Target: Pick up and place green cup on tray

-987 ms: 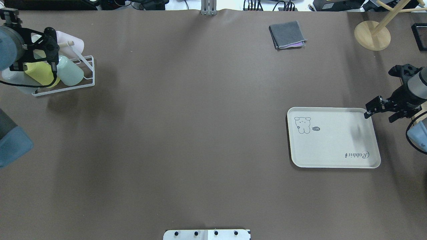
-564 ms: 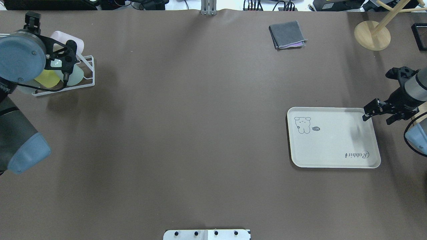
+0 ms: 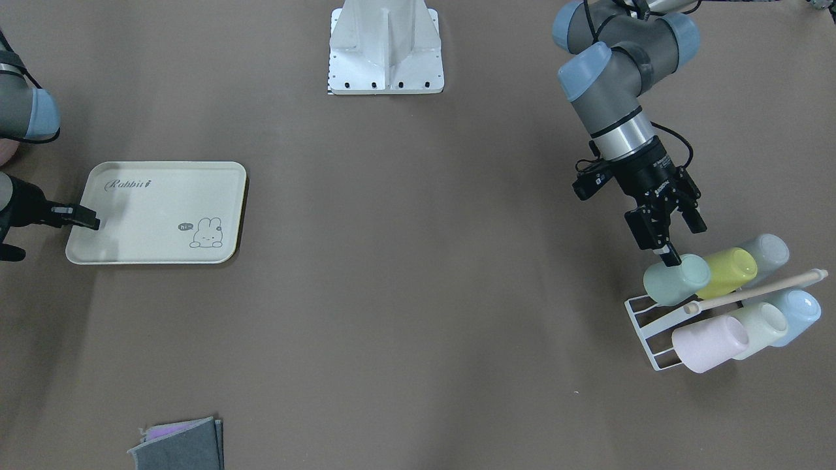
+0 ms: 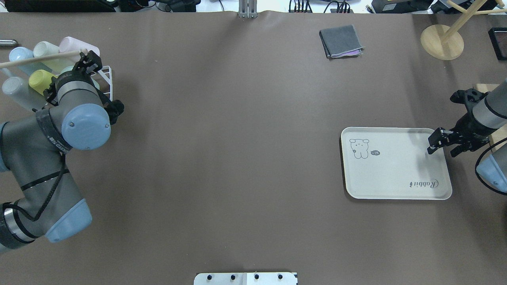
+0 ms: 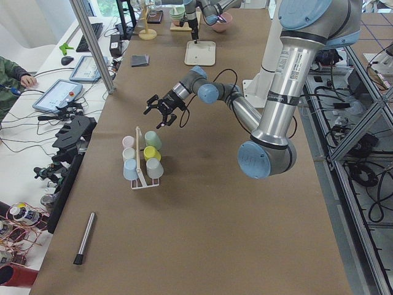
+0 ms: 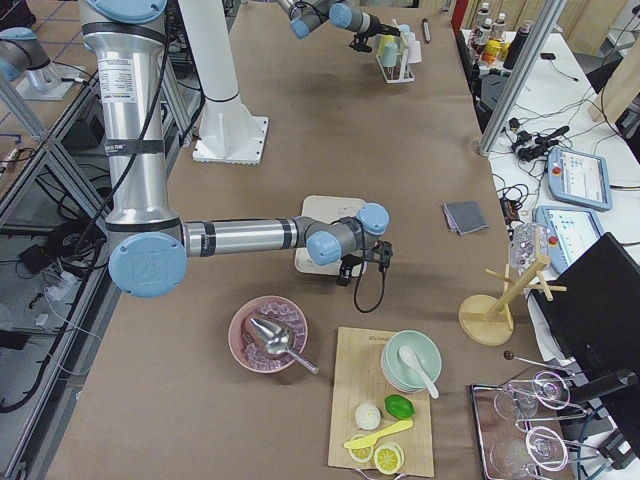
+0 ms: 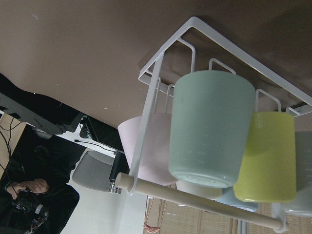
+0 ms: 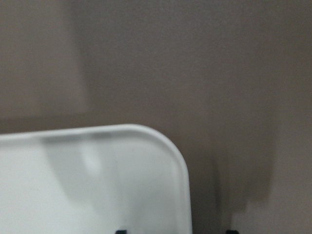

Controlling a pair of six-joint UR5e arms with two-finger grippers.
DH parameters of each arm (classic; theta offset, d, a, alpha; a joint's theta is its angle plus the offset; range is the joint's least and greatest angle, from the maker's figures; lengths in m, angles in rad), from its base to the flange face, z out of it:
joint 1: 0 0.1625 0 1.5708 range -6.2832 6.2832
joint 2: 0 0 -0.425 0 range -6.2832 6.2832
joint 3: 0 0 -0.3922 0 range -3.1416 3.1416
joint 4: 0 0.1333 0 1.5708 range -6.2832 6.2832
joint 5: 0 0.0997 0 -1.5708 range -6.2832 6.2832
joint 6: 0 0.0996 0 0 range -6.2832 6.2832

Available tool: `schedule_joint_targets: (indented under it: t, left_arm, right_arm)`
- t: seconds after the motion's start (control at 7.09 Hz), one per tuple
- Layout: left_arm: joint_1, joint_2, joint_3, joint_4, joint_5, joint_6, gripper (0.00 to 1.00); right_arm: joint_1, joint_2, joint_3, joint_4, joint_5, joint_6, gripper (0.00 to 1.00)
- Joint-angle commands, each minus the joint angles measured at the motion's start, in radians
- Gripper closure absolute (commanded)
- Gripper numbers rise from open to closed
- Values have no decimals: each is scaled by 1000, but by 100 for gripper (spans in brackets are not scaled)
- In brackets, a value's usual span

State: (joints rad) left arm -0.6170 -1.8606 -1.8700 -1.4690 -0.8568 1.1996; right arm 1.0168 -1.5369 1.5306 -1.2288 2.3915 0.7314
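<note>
The green cup (image 3: 676, 279) stands upside down on a white wire rack (image 3: 643, 326), its side toward my left gripper; the left wrist view shows it (image 7: 212, 131) close and central. My left gripper (image 3: 682, 241) is open and empty, just short of the cup's side, one fingertip (image 3: 669, 256) almost touching it. The cream tray (image 4: 396, 170) lies at the right of the table. My right gripper (image 4: 443, 148) is open and empty, low over the tray's right edge; the right wrist view shows a tray corner (image 8: 87, 185).
The rack also holds a yellow-green cup (image 3: 728, 271), a pink cup (image 3: 708, 343), a pale whitish-green cup (image 3: 761, 325) and a blue cup (image 3: 793, 310), under a wooden rod (image 3: 751, 292). A folded grey cloth (image 4: 341, 40) and a wooden stand (image 4: 441, 39) sit at the far right.
My left arm has swung round from the table's left edge, so its gripper now faces the green cup's side. My right gripper has shifted slightly toward the robot along the tray's edge.
</note>
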Motion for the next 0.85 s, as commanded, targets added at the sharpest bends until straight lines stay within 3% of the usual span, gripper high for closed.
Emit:
schedule_joint_targets:
  t: [0.0, 0.56, 0.7]
  left_arm:
    - [52, 9, 44, -2, 86, 89, 1]
    - [91, 75, 155, -88, 186, 90, 1]
    - [91, 72, 164, -99, 186, 116, 1]
  right_arm:
    - [-1, -26, 17, 0, 2, 0, 53]
    - [-4, -28, 16, 0, 2, 0, 59]
    - [-4, -28, 20, 2, 5, -1, 77]
